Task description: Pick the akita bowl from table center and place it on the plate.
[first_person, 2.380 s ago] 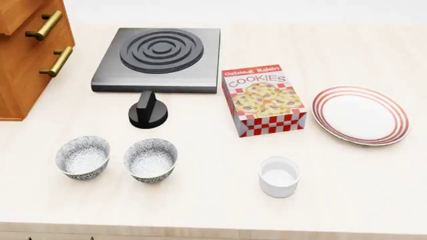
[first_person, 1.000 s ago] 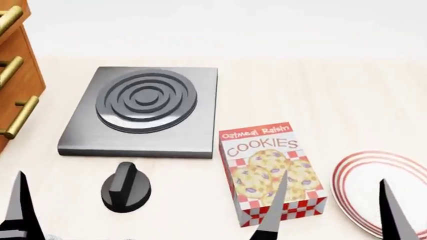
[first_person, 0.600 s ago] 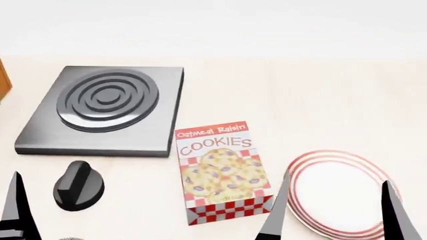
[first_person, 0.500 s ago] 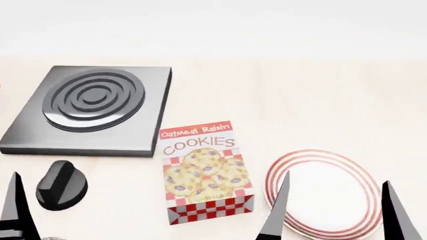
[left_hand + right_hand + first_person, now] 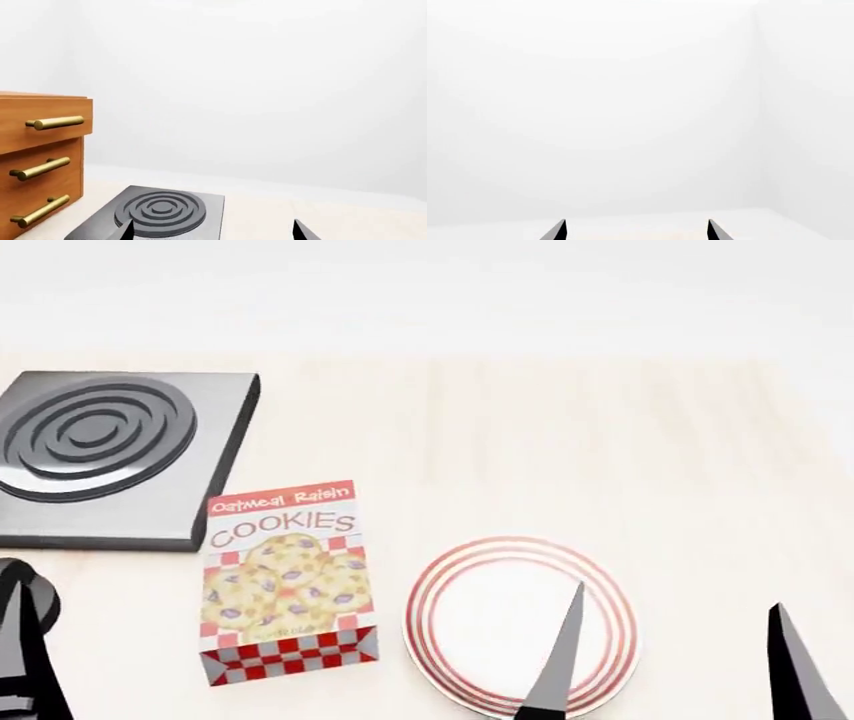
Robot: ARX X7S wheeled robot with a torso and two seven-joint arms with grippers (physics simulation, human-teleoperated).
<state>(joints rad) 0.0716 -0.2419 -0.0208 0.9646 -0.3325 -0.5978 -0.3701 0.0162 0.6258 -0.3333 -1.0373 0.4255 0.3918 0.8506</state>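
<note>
The worktop [image 5: 561, 430] fills the head view, its far edge meeting a plain white wall; the stretch from the far edge down to the plate, and out toward the right side, offers the widest open room for moving. The hob [image 5: 114, 455], a dark slab with 1 ringed burner, sits toward the far left; the left wrist view shows the same hob [image 5: 157, 215] beside a wooden drawer unit [image 5: 40, 160] with 3 brass handles, which bounds travel on that side. The plate [image 5: 501, 600], white with red rings, lies near the front edge, and the cookie box [image 5: 283, 585] lies flat just beside its left rim, apart from it. A black knob [image 5: 40, 602] shows partly at the left margin. The right gripper [image 5: 674, 660] holds its 2 fingers spread wide with nothing between them, 1 finger overlapping the plate; the left gripper [image 5: 212, 231] likewise shows 2 separated tips in its wrist view. The akita bowl appears in none of the 3 current views, so its place cannot be told. Likely hazards: an approach made without the bowl in sight could miss it or tip it; a low right-hand sweep could nudge the plate, and a carry arriving from the left could clip the cookie box.
</note>
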